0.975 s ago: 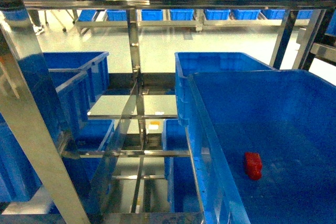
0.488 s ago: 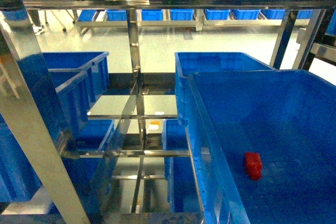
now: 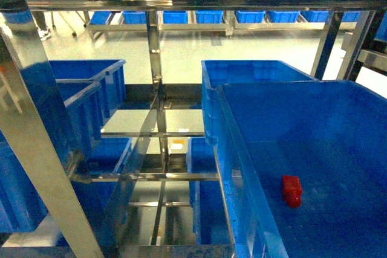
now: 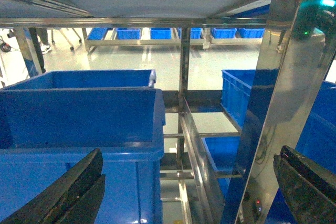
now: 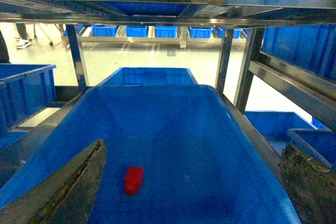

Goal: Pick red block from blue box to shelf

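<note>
Head view: glossy red block (image 3: 291, 190) lay on smooth blue box (image 3: 254, 167) floor; shiny steel shelf (image 3: 158, 149). Both claws apart, empty.

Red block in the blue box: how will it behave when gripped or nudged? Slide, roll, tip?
The red block looks like rigid, glossy plastic, so probably stiff and a little slippery in the pads. It is small, so likely light. Lying flat on the smooth floor of the blue box, it would probably slide rather than roll if nudged.
</note>
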You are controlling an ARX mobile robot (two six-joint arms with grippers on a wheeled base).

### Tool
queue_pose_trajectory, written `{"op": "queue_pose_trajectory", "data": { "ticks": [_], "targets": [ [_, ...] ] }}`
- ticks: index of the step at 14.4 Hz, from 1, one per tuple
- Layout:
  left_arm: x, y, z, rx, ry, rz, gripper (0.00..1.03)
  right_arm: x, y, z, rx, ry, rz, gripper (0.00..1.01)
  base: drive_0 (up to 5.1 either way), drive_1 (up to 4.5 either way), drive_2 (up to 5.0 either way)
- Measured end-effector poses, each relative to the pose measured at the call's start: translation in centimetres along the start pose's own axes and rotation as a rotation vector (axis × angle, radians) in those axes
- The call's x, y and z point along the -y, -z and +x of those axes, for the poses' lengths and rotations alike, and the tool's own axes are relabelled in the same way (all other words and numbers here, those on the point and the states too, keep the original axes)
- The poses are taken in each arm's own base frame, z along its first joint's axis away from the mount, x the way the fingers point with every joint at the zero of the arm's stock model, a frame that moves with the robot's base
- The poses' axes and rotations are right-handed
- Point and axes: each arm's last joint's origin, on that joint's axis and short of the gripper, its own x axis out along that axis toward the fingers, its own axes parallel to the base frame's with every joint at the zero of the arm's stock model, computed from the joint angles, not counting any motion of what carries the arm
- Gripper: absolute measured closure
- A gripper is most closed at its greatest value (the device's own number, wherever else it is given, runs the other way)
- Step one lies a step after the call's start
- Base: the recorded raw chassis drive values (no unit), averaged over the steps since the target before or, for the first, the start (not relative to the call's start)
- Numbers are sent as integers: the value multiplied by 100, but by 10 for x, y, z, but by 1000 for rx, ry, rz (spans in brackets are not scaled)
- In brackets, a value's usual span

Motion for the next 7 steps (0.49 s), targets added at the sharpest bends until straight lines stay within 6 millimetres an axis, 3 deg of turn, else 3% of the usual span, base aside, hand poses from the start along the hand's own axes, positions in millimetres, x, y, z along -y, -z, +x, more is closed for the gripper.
{"op": "queue_pose_trajectory", "data": {
  "ticks": [7],
  "targets": [
    [0,0,0,0,0,0,5,0,0,0,0,0,0,3,0,0,0]
  ]
}}
